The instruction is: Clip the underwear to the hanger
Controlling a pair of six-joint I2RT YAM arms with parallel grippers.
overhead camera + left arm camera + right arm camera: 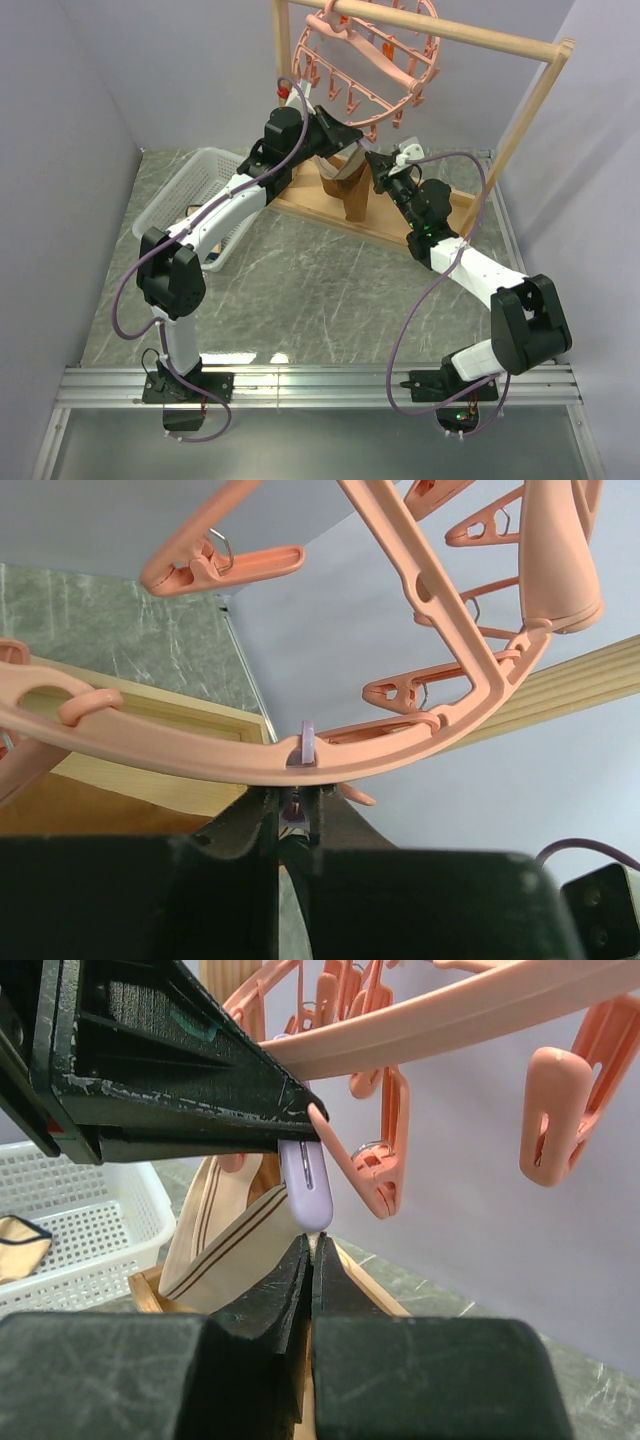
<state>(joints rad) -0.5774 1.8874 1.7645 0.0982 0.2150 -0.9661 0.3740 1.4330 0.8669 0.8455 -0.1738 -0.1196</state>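
Lab cell: grey partitions [60, 120], aluminium rail [320, 381]

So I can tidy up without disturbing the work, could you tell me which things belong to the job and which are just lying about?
In the job: underwear; hanger; lilac clip.
Lying about: white basket; beige garment.

A grey-green, marble-patterned counter [320, 285] carries everything. At its left rear a white perforated plastic laundry basket [175, 195] lies directly on the surface. Just to the right of the basket, across the rear centre, rests the flat pale-wood base board [305, 205] of an upright wooden rack. A ribbed aluminium rail [320, 385] runs along the near edge.
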